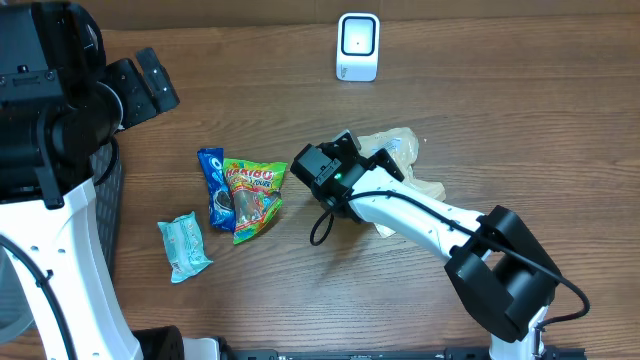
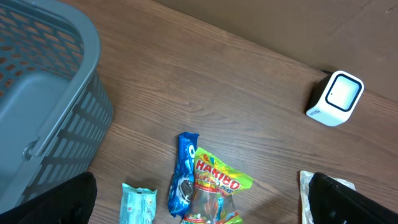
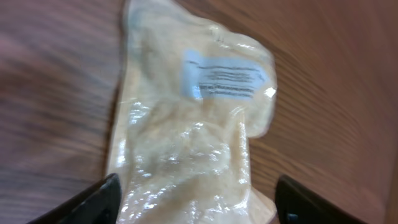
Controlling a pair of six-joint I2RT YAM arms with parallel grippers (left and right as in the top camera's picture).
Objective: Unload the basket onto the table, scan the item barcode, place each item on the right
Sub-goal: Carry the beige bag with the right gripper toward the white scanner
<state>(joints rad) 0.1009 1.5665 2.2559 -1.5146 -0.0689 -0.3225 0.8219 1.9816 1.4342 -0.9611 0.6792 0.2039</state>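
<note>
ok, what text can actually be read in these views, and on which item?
"HARIBO": on the gummy bag.
White label on the clear pouch: printed lines, too blurred to read.
Blue cookie packet: lettering too small to read.
Light blue packet and scanner: no legible text.

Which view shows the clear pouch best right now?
Right wrist: the clear pouch fills the frame, its white label visible. Overhead, the right arm covers part of it. Left wrist catches only a corner.
</note>
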